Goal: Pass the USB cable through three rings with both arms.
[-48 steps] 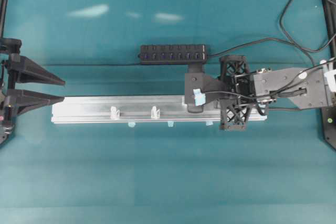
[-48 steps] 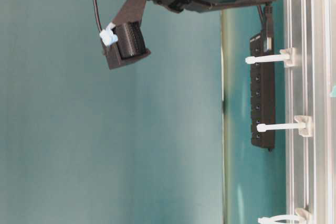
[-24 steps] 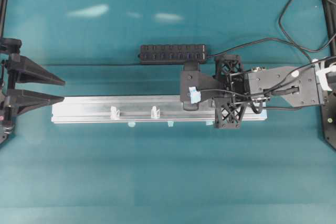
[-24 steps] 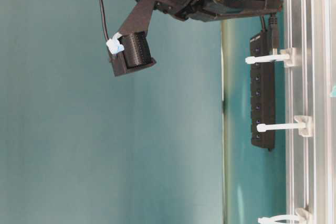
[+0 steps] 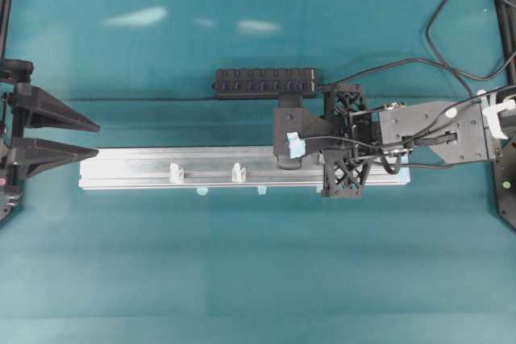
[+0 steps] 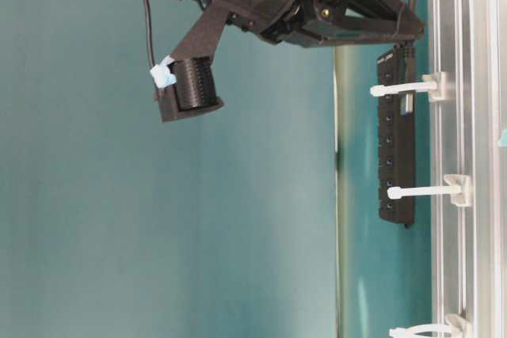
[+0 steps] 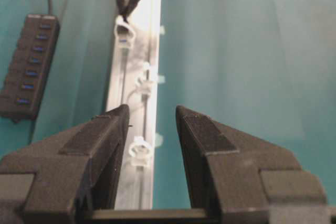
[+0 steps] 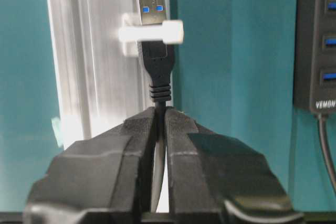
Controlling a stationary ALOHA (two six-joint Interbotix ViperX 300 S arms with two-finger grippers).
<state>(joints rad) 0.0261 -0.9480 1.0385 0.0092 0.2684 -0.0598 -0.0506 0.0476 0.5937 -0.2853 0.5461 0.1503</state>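
Observation:
My right gripper (image 8: 160,109) is shut on the black USB cable (image 8: 157,85) just behind its plug. The plug (image 8: 153,9) pokes through the first of the three rings (image 8: 151,33), its blue-lined tip showing past the white loop. From table level the plug's metal end (image 6: 406,103) sits just beyond that ring (image 6: 404,88). The other two rings (image 5: 176,173) (image 5: 238,172) stand empty on the rail; the right arm hides the first from overhead. My left gripper (image 5: 97,139) waits open at the rail's left end, nothing between its fingers (image 7: 118,121).
The rings stand along a long silver rail (image 5: 129,167) with small pale-blue tabs (image 5: 201,191) on its front edge. A black multi-port hub (image 5: 264,82) lies behind the rail. Slack cable loops at the back right (image 5: 435,34).
My right arm has slid left along the rail, carrying the plug from before the first ring into and through it. The left arm has stayed where it was.

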